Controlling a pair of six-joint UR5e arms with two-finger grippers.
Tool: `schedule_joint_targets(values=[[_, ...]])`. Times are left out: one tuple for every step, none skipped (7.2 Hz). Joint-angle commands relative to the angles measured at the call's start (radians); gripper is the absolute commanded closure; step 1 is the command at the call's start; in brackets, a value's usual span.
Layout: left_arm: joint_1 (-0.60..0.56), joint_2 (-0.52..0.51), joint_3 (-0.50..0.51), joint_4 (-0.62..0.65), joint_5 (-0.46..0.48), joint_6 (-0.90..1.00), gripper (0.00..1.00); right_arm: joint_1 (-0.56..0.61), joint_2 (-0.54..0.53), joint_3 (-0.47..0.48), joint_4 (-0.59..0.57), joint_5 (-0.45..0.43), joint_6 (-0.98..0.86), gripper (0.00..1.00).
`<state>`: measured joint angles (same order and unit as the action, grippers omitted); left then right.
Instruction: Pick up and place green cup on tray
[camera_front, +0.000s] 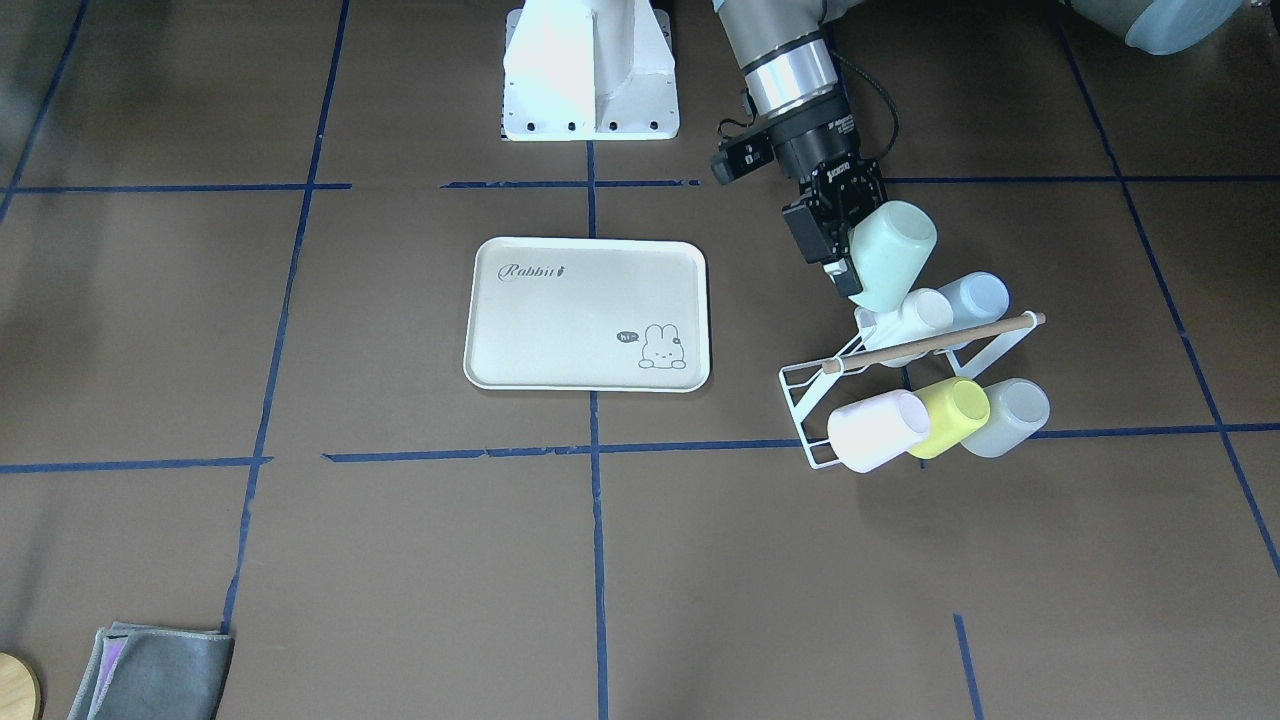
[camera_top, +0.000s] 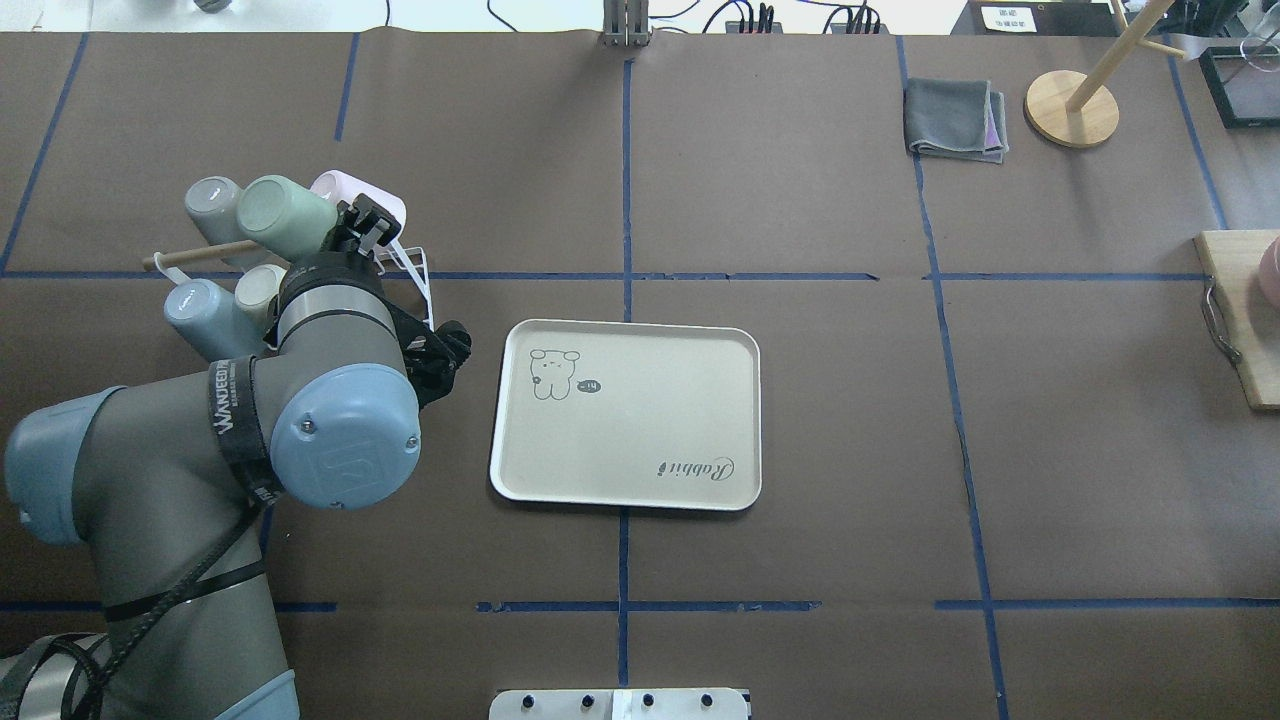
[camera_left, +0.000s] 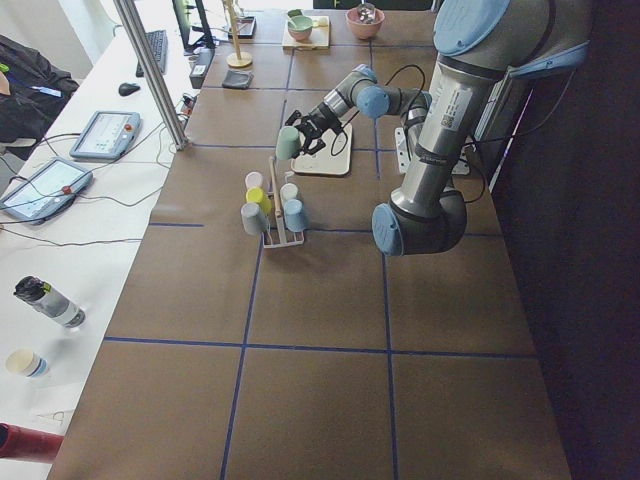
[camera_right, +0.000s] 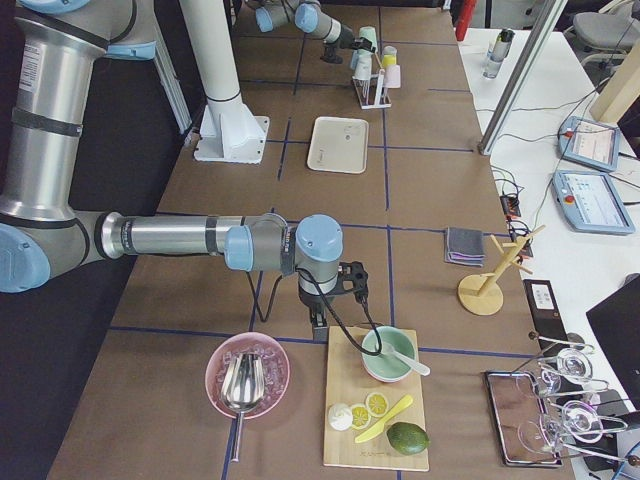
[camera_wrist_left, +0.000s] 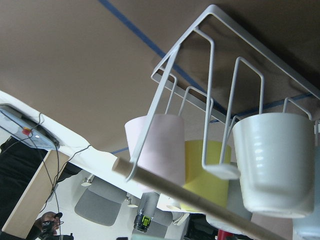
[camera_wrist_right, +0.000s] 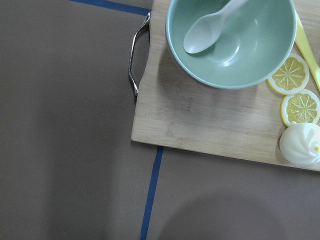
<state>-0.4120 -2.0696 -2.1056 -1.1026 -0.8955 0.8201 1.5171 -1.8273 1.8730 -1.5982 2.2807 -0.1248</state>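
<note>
One-handedly holding the green cup (camera_front: 895, 250) tilted above the wire cup rack (camera_front: 1000, 328), with the left hand (camera_front: 843, 262) clamped on it, apart from the tray (camera_front: 570, 320).

I see a white wire cup rack (camera_front: 940, 342) mid-right holding a yellow plastic cup (camera_front: 955, 417); folded grey cloth (camera_front: 150, 672) bottom-left.

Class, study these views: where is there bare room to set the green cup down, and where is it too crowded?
The tray is bare inside, save its printed lettering and rabbit. Bare table lies between tray and wire rack, and between tray and folded grey cloth. Crowded: the rack, hung with cups, where the left gripper holds the green cup.
</note>
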Motion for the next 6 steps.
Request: schedule_joint_targets(values=[[-0.002,0.000,-0.042,-0.017,-0.116,-0.329,0.28,0.000,0.006,-0.002,0.001,-0.003,-0.001,0.00],[-0.008,-0.001,-0.059,-0.057,-0.202,-0.496,0.28,0.000,0.006,-0.002,0.001,-0.004,-0.001,0.00],[-0.016,-0.001,-0.080,-0.127,-0.285,-0.660,0.28,-0.002,0.006,-0.002,0.003,-0.004,-0.001,0.00],[-0.014,-0.001,-0.083,-0.208,-0.353,-0.867,0.28,-0.002,0.006,-0.011,0.006,-0.006,-0.001,0.00],[-0.014,-0.001,-0.082,-0.289,-0.385,-0.977,0.28,-0.002,0.008,-0.011,0.007,-0.006,-0.001,0.00],[-0.013,0.000,-0.080,-0.352,-0.393,-1.051,0.30,-0.002,0.008,-0.011,0.007,-0.006,-0.001,0.00]])
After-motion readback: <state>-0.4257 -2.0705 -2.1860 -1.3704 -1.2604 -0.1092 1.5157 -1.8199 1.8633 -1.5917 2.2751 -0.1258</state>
